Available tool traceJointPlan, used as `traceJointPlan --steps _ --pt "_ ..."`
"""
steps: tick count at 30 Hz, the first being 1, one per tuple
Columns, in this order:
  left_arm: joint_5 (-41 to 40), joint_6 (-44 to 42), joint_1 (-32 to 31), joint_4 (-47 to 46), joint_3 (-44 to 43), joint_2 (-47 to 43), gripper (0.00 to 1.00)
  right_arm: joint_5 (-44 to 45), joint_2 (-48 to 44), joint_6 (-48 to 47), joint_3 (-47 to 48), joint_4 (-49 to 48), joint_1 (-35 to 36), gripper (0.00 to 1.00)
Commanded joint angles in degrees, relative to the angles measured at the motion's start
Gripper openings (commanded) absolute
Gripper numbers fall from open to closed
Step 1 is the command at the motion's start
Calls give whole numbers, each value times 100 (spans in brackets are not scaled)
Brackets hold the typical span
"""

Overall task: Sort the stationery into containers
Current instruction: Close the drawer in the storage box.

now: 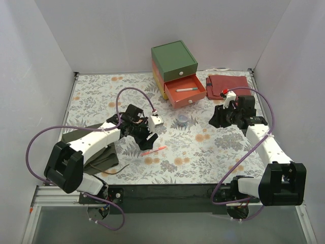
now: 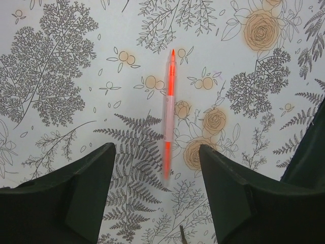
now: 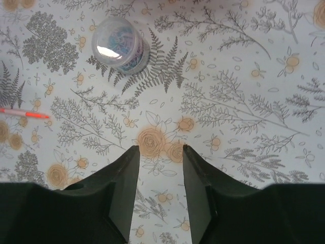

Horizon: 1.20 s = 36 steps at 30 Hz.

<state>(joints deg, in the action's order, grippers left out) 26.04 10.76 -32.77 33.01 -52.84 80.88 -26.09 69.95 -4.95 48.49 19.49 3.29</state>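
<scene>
Orange-red pen [image 1: 154, 150] lies on the flowered table [image 1: 101, 96] just ahead of the left gripper [image 1: 150, 136] in the top view. It is well apart from the right gripper [image 1: 219, 120], so the left arm is nearer. The salmon drawer [image 1: 183, 101] stands pulled out beyond.

From the left wrist, the pen [image 2: 169, 114] runs straight away from the camera. Its near end sits between the spread, empty fingers [image 2: 81, 198], so they would likely close across its width.

From the right wrist, the fingers [image 3: 124, 193] stand parted on nothing, and the clear tub of paper clips lies ahead-left.
</scene>
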Motion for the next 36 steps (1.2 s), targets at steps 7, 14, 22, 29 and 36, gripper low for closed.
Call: traceJointPlan --steps 7,14,22,29,36 --pt "-108 233 -36 -217 72 112 67 -265 1809 -85 881 -1868 31 17" --pt "-380 391 -36 -331 2 191 67 -257 3120 143 2225 -2423 198 9" --pt "-565 444 -36 -454 -7 270 68 -292 4122 293 3456 -2485 611 10" --pt "-697 426 -36 -489 19 297 68 -231 4579 460 3948 -2687 980 11" --pt "-794 453 -27 -542 10 305 68 -72 4922 591 4379 -2731 1148 12"
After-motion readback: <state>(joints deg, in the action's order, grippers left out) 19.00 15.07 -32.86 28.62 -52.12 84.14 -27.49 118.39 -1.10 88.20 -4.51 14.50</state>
